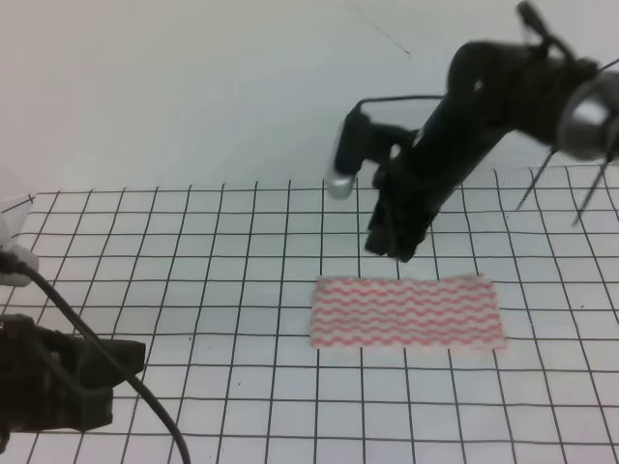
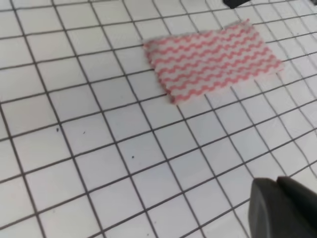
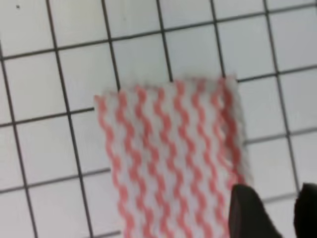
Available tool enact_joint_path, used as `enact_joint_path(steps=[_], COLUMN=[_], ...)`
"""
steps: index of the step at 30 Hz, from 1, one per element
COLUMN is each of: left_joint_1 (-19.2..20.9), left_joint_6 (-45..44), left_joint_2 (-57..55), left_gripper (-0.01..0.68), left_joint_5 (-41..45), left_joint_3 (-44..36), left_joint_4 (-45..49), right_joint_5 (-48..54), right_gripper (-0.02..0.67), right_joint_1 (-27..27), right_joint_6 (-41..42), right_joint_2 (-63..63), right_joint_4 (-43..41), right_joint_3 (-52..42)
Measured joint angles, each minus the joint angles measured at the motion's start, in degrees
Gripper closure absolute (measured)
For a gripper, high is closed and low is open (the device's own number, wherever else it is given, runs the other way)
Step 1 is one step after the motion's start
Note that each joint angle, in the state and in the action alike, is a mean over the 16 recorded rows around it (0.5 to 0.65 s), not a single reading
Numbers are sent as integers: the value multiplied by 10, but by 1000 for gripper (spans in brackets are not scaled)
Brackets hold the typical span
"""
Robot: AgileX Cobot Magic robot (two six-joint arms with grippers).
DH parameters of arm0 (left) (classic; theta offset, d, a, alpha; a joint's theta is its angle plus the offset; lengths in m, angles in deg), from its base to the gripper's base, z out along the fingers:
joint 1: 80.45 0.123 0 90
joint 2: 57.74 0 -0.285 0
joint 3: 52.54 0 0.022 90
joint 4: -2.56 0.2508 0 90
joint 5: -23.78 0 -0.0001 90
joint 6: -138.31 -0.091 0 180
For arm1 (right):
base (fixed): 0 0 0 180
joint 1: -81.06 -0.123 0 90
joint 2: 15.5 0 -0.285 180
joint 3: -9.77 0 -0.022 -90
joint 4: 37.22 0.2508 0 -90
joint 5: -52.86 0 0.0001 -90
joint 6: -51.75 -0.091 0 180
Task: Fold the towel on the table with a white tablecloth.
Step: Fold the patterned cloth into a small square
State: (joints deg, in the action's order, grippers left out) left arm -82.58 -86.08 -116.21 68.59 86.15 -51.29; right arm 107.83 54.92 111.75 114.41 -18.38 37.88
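Background: a plain pale wall stood behind the table's far edge.
Table: the table (image 1: 193, 290) wore a white cloth printed with a thin black square grid.
Towel: the towel (image 1: 406, 311) lay flat in a rectangle, pink-red and white wavy stripes, right of the table's middle, between the far and near edges.
Right tool: the right tool (image 1: 397, 246) hung just above the towel's far edge, its fingers (image 3: 247, 210) parted and released, grasping nothing.
Left tool: the left tool (image 1: 58, 387) sat near the table's near left corner, well apart from the towel; whether released or clenched could not be told.
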Motion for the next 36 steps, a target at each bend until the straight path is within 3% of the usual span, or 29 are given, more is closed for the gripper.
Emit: enact_joint_path(steps=[11,21,29,36], left_joint_1=[0,0,0,0], left_joint_6=[-18,-17,-6,-6], left_joint_2=[86,135,108,62], left_gripper=[676,676,676,676], left_joint_5=[16,29,6,-1], left_joint_3=[0,0,0,0], left_joint_4=[-51,-95,-99,-101], right_joint_5=[-26,-142,-259,-321], right_gripper=[465,480,457,400], right_joint_1=[53,96,103,103], right_joint_6=[-93,-287,-413,-459], right_joint_2=[-204,-376,-405,-360], right_joint_4=[-7,8,68,133], right_joint_3=[-125,-338,-504,-571])
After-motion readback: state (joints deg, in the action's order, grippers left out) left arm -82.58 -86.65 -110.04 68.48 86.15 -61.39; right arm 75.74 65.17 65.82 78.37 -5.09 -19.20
